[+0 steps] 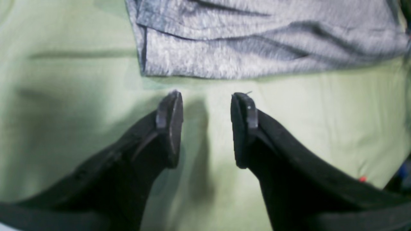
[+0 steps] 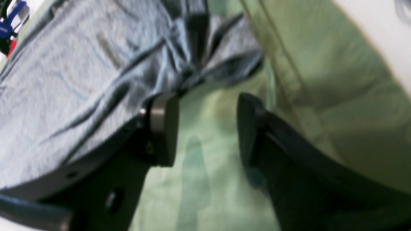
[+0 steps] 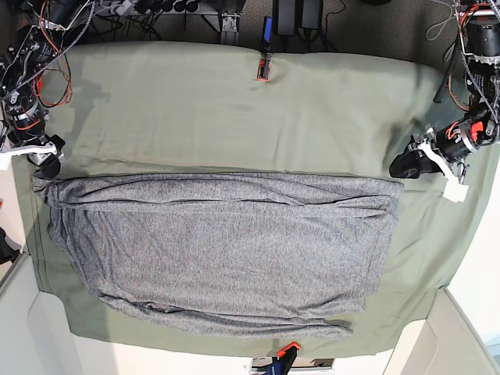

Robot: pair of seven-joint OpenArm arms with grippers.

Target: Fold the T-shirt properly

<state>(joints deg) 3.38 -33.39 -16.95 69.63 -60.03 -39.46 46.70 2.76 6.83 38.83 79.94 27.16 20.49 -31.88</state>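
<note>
T-shirt [image 3: 219,250] lying spread across green cloth [image 3: 234,109], upper part folded over. Left gripper [image 1: 207,128] hovering just off shirt's edge, fingers apart, gripping nothing. Right gripper [image 2: 207,128] sitting beside bunched corner, fingers apart, empty.

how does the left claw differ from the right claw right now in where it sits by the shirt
The left claw hangs over bare green cloth, clear of the T-shirt; the right claw has one finger at the shirt's bunched corner. Both stand open, holding nothing.
</note>
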